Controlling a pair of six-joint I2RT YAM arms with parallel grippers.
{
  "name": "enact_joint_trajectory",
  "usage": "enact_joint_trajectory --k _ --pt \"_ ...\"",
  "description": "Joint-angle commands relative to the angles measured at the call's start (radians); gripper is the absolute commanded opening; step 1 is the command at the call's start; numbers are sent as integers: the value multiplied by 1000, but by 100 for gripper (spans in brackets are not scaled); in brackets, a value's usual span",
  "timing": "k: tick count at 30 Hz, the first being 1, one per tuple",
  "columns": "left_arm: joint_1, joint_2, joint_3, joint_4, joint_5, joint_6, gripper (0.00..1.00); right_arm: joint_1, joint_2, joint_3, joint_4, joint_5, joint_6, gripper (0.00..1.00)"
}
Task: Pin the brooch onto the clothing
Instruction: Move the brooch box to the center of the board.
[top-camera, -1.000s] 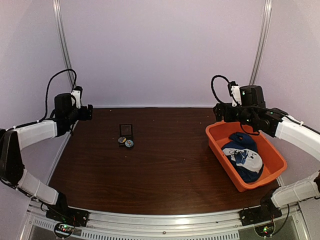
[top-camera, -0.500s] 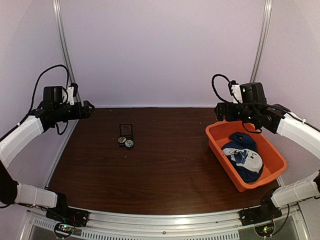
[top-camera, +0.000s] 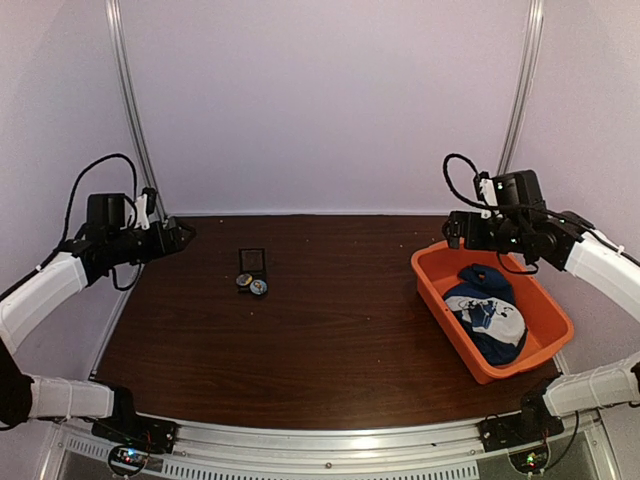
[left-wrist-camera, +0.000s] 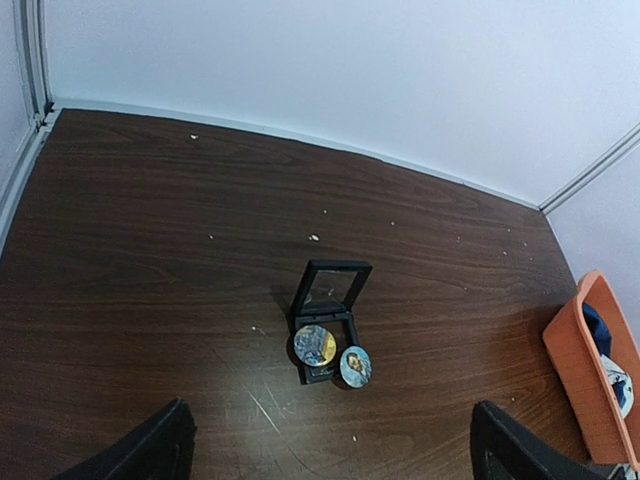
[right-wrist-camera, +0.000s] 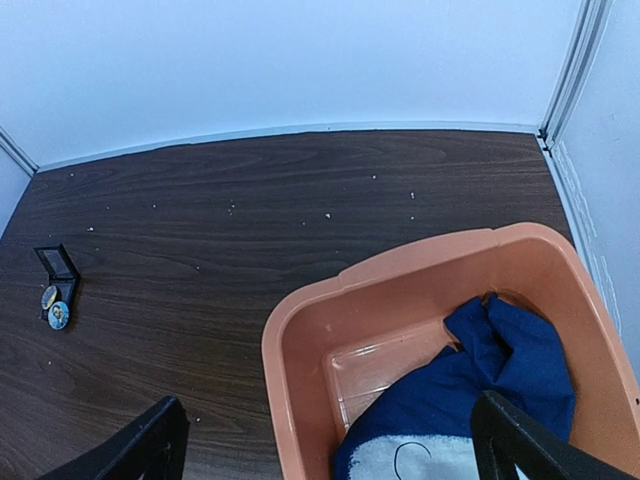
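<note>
1. My left claw (left-wrist-camera: 330, 445): jaws wide, empty. It has swung out at the table's 9 o'clock edge.
2. My right claw (right-wrist-camera: 330, 440): wide, empty. It has drifted back toward 2 o'clock, above the orange plastic tub (top-camera: 440, 290).
3. The tiny round silvery-blue brooch (left-wrist-camera: 355, 365) lies at my left claw's 12 o'clock, just beside the small black hinged box (left-wrist-camera: 328, 290), untouched.
4. The navy blue T-shirt (top-camera: 487, 315) is bunched in the tub at 3 o'clock, so I judge the pinning not yet begun.

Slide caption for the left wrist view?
Left end effector open above the table: black hinged box open, yellow-blue badge in it, brooch beside it, orange tub at right.
</note>
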Motion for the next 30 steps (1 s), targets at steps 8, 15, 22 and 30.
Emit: enact_joint_trajectory --k 8,15,22,30 --pt "0 -1 -52 71 86 -59 98 -5 31 26 -85 -66 20 100" --pt "-22 -11 -48 79 61 -30 98 -5 -2 -28 -73 -92 8 100" --pt "-140 43 75 13 -23 50 98 -5 5 -42 -72 -72 -27 100" --pt "-403 311 474 -123 -180 208 98 -5 -27 -77 -45 -45 -59 100"
